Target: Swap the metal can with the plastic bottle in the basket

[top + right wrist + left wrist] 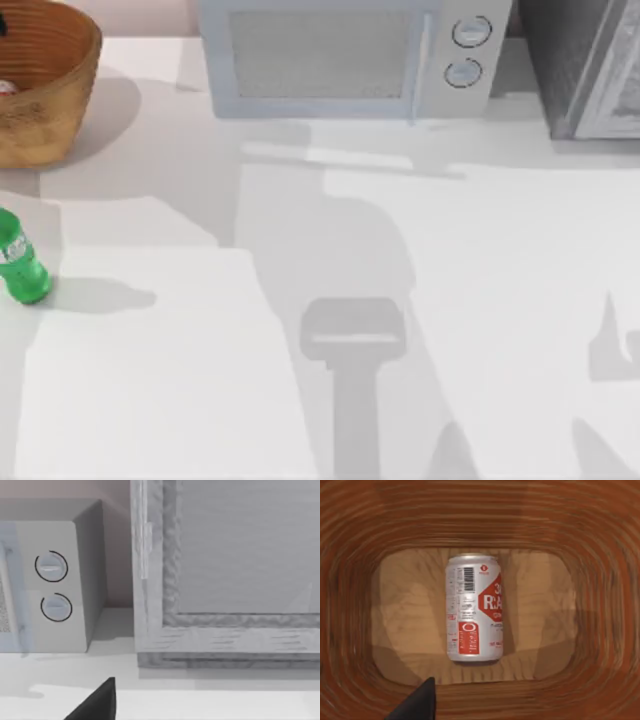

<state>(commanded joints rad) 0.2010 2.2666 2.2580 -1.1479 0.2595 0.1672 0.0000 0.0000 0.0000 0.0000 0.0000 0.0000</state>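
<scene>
The orange-brown woven basket (45, 95) stands at the table's far left corner. Inside it the metal can (474, 607), white with red markings, lies on its side on the basket floor (410, 625); a sliver of the can (6, 88) also peeks out in the top view. My left gripper (417, 705) hovers above the basket's inside, over the can and apart from it. The green plastic bottle (20, 262) with its white-and-green label is on the table at the left edge, in front of the basket. My right gripper (97, 702) is over the table's back right.
A pale microwave (340, 55) with two round knobs stands at the back middle, seen too as the microwave (55, 585) from the right wrist. A grey cabinet (590, 65) sits at the back right. White tabletop (450, 300) spreads across the middle and front.
</scene>
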